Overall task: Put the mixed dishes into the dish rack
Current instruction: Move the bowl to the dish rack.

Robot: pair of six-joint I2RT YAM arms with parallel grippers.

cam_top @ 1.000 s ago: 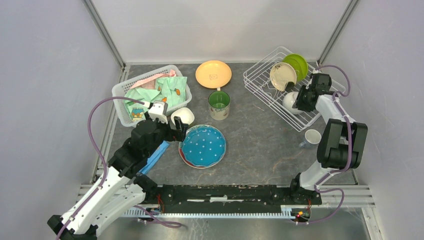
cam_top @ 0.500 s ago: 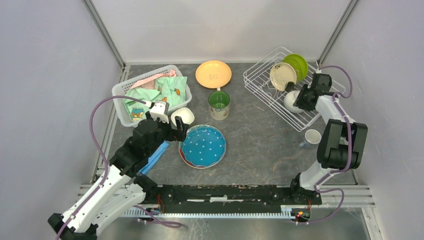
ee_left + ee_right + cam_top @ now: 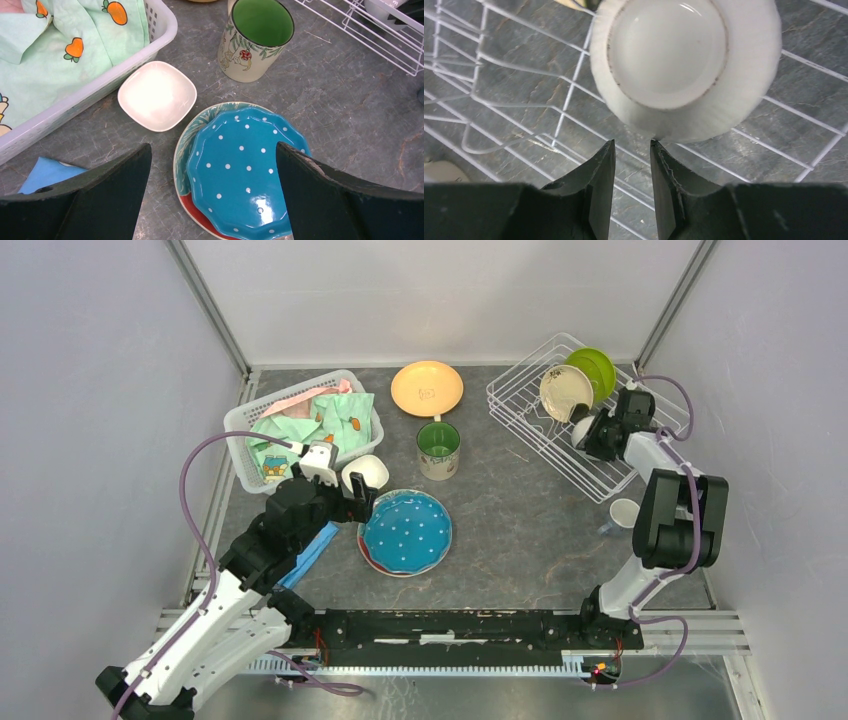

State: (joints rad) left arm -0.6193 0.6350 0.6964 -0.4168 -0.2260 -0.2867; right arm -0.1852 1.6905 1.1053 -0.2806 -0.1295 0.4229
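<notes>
inside the dish rack (image 3: 525, 420), you see the white bowl (image 3: 684, 65) inverted, foot ring upward; right gripper (image 3: 632, 143) narrowly parted, apparently gripping nothing; left gripper (image 3: 212, 146) spread wide.

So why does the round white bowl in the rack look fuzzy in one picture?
Right wrist view: the round white ceramic bowl smears at its rim, probably motion or closeness. Left wrist view: crisp, faint glare on the blue white-dotted plate. Top view: even light, soft shadows.
</notes>
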